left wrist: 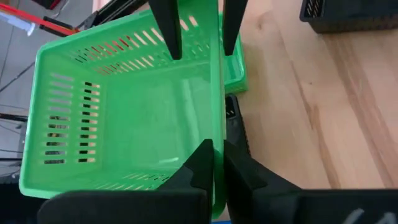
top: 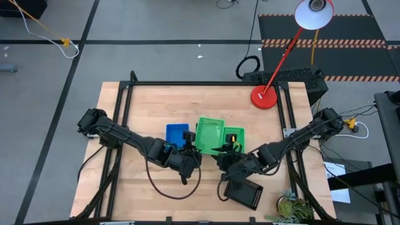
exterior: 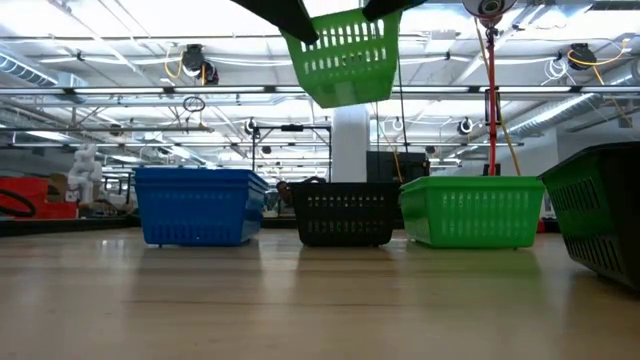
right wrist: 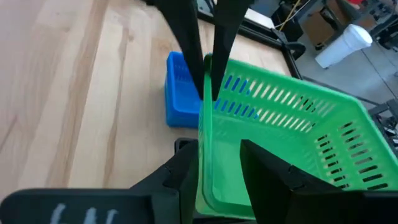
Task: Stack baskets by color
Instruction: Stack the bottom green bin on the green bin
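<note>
A green basket (top: 209, 132) hangs above the table's middle, high in the low view (exterior: 345, 55), with my left gripper (top: 189, 150) shut on it and my right gripper part open around its wall, both from the near side. Resting on their bases on the table are a blue basket (exterior: 200, 205), a black basket (exterior: 345, 213) and a second green basket (exterior: 470, 210). In the high view the blue basket (top: 177, 133) lies left of the held one and the second green basket (top: 233, 136) right of it. Another black basket (top: 247, 192) sits near the front edge. My left gripper straddles the lifted basket's near wall at its left end (left wrist: 216, 146), one finger inside and one outside, coming slanting down from the near left. The basket hangs clear of the table, slightly tilted. My right gripper has the same near wall at its right end (right wrist: 205, 155), one finger inside the basket (right wrist: 261, 168) and one outside (right wrist: 183, 174). It comes slanting down from the near right. The basket is clear of everything below.
A red round lamp base (top: 264, 97) stands at the far right of the table, its arm reaching back to a white shade. A small plant (top: 294, 209) sits at the near right corner. Bare wood lies along the table's left side and near edge.
</note>
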Motion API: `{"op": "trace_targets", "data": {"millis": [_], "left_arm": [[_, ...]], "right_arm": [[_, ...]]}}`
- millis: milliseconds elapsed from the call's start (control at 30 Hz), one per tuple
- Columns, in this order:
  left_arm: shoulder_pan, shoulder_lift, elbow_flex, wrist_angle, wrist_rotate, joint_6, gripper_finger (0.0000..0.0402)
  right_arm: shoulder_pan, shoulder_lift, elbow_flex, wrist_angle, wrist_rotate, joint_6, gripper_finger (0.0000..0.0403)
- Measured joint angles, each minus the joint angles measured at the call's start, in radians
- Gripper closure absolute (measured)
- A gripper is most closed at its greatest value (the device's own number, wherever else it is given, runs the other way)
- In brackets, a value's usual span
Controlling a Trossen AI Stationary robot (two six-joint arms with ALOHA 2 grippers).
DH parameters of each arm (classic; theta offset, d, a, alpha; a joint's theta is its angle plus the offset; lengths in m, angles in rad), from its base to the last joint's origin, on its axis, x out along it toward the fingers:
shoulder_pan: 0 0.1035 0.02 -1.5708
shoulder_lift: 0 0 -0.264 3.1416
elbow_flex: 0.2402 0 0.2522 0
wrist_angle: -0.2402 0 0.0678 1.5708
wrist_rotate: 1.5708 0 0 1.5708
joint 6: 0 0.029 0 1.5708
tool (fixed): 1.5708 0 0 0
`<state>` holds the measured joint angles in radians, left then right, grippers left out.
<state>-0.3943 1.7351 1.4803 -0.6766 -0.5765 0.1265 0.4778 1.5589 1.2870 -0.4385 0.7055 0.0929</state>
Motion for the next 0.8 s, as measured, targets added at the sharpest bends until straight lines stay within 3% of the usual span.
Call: {"op": "trace_targets", "data": {"millis": [200,400,633,800], "left_arm": [[0.002,0.000,-0.002,0.009,0.000,0.022,0.0394],[0.000,-0.001,-0.001,0.052,-0.002,0.031,0.0369],[-0.006,-0.001,-0.001,0.114,0.002,0.050,0.0368],[-0.027,-0.001,-0.001,0.171,0.010,0.081,0.0320]], "right_arm": [[-0.015,-0.001,-0.022,0.005,-0.001,0.000,0.0328],[-0.019,0.000,-0.028,-0.008,-0.008,-0.008,0.0390],[-0.018,0.000,-0.029,-0.009,-0.008,-0.001,0.0392],[-0.019,0.000,-0.029,-0.031,-0.005,-0.006,0.0397]]}}
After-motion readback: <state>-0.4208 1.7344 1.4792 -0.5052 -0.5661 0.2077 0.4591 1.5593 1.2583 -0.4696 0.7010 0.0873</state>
